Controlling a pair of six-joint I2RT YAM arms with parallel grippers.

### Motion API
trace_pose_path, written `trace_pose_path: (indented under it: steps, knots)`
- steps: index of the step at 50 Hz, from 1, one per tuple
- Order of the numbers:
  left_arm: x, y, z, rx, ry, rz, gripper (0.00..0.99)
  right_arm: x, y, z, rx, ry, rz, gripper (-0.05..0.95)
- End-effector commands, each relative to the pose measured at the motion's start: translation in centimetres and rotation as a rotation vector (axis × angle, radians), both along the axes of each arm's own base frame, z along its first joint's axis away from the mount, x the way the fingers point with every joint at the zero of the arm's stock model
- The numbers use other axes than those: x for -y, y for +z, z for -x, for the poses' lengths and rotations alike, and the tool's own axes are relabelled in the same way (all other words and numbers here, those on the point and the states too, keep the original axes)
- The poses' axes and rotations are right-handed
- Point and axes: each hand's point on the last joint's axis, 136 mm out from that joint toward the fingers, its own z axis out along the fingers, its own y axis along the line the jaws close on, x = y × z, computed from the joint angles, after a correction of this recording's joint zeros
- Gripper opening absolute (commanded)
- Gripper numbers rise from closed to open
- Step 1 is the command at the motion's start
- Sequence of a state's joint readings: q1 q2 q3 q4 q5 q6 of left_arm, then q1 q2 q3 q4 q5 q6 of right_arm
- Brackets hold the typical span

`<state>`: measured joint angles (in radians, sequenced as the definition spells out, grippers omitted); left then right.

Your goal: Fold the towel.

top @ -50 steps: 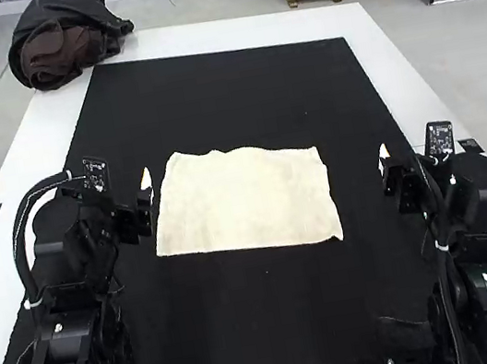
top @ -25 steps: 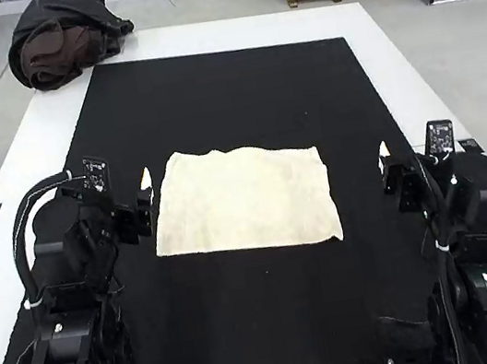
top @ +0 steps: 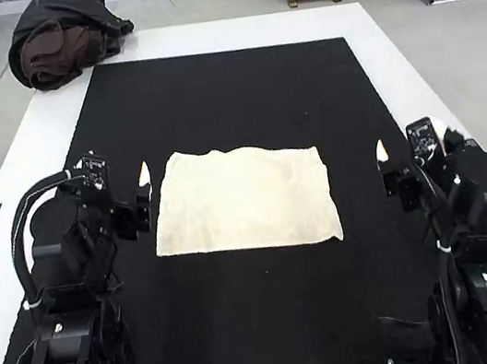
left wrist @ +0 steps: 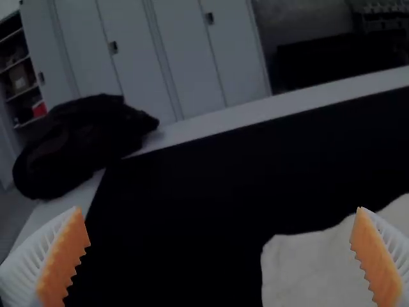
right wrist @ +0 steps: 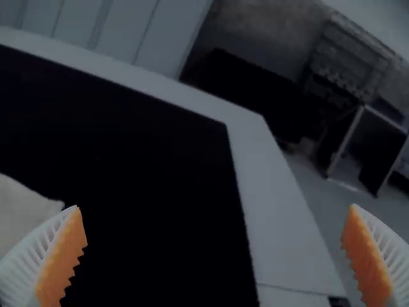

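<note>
A cream towel (top: 242,201) lies flat and spread on the black mat, its far edge slightly wavy. Just off its left side is my left gripper (top: 145,187), not touching it. My right gripper (top: 384,158) is held some way off the towel's right side. In the left wrist view, my left gripper (left wrist: 220,256) has its fingers wide apart with nothing between them, and part of the towel (left wrist: 307,268) shows beyond. The right wrist view has my right gripper (right wrist: 214,256) likewise open and holding nothing, with a corner of the towel (right wrist: 22,211) nearby.
The black mat (top: 228,91) covers most of the white table (top: 391,55). A dark bundled jacket (top: 61,40) rests on the table's far left corner. Each arm stands at its own side of the mat's near part.
The right arm's wrist has tilted and shifted slightly, and the left arm's wrist has moved a little. The towel lies as before.
</note>
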<state>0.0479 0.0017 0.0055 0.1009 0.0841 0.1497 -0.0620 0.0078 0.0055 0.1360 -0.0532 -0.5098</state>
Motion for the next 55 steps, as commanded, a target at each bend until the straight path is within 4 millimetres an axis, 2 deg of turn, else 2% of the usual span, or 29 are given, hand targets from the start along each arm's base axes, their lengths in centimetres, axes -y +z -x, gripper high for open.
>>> trace_pose_path:
  steps: [1,3,8,11,19,22,27,31,34,42,46,49,55]
  knots:
    - [-1.9,2.3,0.4,0.101,0.107,0.002,0.961,0.6,1.9,0.2,0.082,-0.037,0.075,0.92]
    - [-2.2,4.0,0.9,0.169,0.128,0.006,0.961,1.4,3.0,0.4,0.125,-0.083,0.073,0.92]
    - [-2.4,6.2,1.5,0.232,0.141,0.009,0.961,2.1,5.9,1.2,0.228,-0.127,0.048,0.92]
    - [-2.4,7.3,1.9,0.241,0.142,0.01,0.961,2.0,7.5,1.6,0.263,-0.117,-0.002,0.92]
    - [-2.6,11.8,3.1,0.304,0.155,0.018,0.959,1.6,12.8,3.1,0.335,-0.071,-0.124,0.91]
    - [-2.6,13.3,3.0,0.303,0.154,0.02,0.959,1.4,14.1,3.1,0.328,-0.049,-0.173,0.91]
    - [-2.6,15.5,1.6,0.255,0.142,0.062,0.961,1.5,16.4,1.7,0.288,-0.04,-0.25,0.91]
    - [-2.5,16.1,-1.0,0.169,0.129,0.09,0.962,1.6,17.4,-0.3,0.222,-0.036,-0.297,0.91]
    - [-2.7,15.9,-3.3,0.096,0.127,0.126,0.962,1.7,17.8,-2.2,0.164,-0.038,-0.336,0.91]
    - [-3.3,14.2,-8.8,-0.055,0.149,0.142,0.961,2.1,16.1,-7.8,-0.011,-0.061,-0.39,0.91]
    - [-3.3,12.3,-11.0,-0.143,0.152,0.14,0.957,2.8,14.3,-10.0,-0.077,-0.086,-0.41,0.91]
    - [-3.3,10.0,-12.7,-0.228,0.153,0.139,0.957,3.7,12.0,-11.5,-0.138,-0.112,-0.441,0.9]
    - [-3.5,4.8,-14.6,-0.387,0.168,0.137,0.959,4.3,6.6,-13.6,-0.273,-0.096,-0.475,0.9]
